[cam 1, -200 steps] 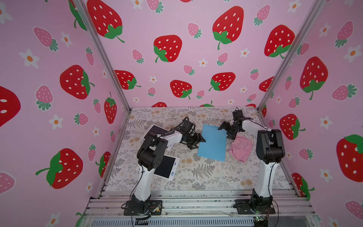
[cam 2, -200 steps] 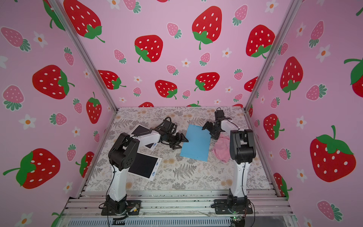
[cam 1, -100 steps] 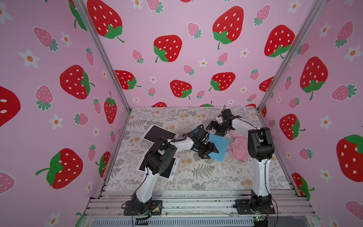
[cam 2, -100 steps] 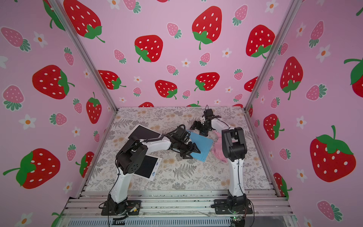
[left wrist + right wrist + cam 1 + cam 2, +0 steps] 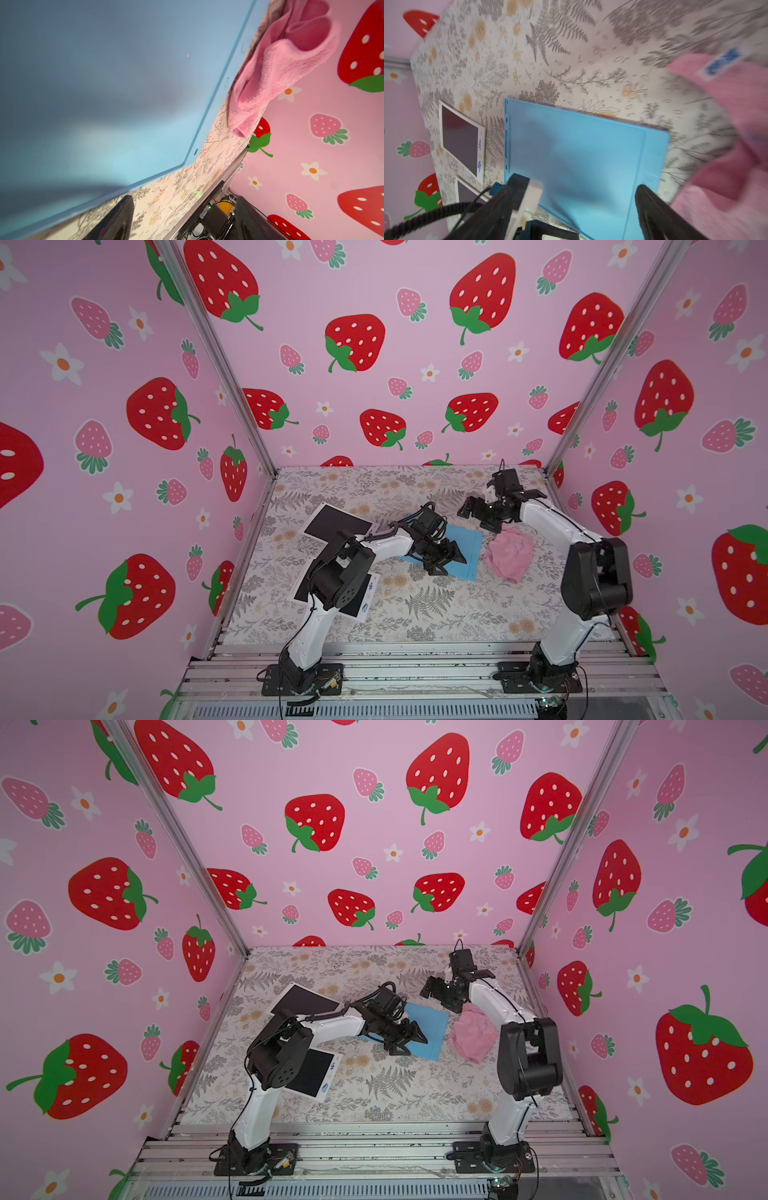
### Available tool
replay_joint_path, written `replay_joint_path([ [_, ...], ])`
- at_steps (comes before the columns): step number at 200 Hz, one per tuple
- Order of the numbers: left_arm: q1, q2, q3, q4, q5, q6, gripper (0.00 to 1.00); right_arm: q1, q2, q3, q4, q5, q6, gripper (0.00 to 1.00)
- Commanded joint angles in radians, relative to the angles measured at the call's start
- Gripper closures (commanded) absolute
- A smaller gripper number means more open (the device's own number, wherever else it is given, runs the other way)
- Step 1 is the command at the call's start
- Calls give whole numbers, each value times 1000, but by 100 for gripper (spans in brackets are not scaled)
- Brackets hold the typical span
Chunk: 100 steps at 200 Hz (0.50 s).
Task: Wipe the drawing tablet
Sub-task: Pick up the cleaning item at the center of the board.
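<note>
Left gripper [image 5: 446,561]: jaws spread, empty, low over flat blue plastic drawing tablet [image 5: 467,549] mid-table. Right gripper [image 5: 478,516]: jaws wide, holding nothing, above the tablet, beside crumpled pink terry cloth [image 5: 509,553].

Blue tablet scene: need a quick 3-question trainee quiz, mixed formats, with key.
1. True or false: the pink cloth lies on top of the blue tablet.
2. Multiple choice: the left gripper is (A) shut on the cloth, (B) open over the blue tablet, (C) out of view.
3. Fill in: besides the blue one, ___ white-framed tablets with dark screens lie on the table.

Key: 1 false, the cloth lies on the table beside the tablet. 2 B. 3 two. The right gripper is open too, holding nothing.
</note>
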Motion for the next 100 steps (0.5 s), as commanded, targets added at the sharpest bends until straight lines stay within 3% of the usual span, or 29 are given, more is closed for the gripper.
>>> replay_joint_path([
  [1, 53, -95, 14, -64, -43, 31, 23, -51, -141, -169, 51, 282, 115, 8],
  [22, 103, -127, 5, -110, -56, 78, 23, -92, -258, -343, 150, 424, 155, 9],
  [45, 159, -149, -16, -151, -67, 129, 23, -133, -255, -431, 243, 436, 137, 14],
  [78, 230, -192, -85, -160, -66, 159, 24, -243, -119, -388, 217, 290, 183, 24],
  [100, 264, -224, -129, -157, -64, 167, 24, -274, -17, -302, 210, 193, 141, 34],
])
